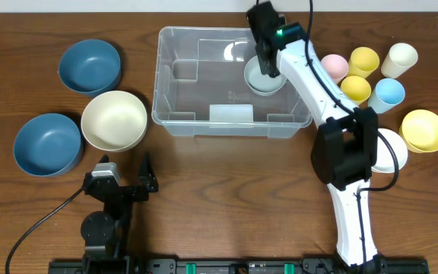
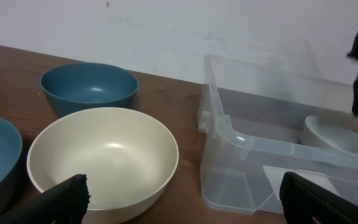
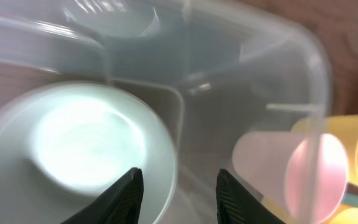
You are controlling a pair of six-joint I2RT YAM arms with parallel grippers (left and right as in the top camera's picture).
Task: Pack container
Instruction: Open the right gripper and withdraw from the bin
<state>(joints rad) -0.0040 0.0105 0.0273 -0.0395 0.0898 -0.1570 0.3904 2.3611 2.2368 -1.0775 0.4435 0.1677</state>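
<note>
The clear plastic container (image 1: 204, 46) stands at the middle back of the table. A pale green bowl (image 1: 268, 81) sits inside it at the right end. My right gripper (image 1: 265, 59) hangs over that bowl, inside the container. In the right wrist view its fingers (image 3: 179, 193) are apart, with the bowl's rim (image 3: 166, 155) below and between them, and the picture is blurred. My left gripper (image 1: 128, 185) is open and empty near the front edge, facing the cream bowl (image 2: 104, 155) and the container's left end (image 2: 229, 134).
On the left are a dark blue bowl (image 1: 90, 66), a blue bowl (image 1: 48, 144) and the cream bowl (image 1: 114, 120). On the right are a pink cup (image 1: 334, 66), yellow cups (image 1: 363, 61), a cream cup (image 1: 399, 58), a light blue cup (image 1: 387, 94), a yellow bowl (image 1: 423, 130) and a white bowl (image 1: 392, 150).
</note>
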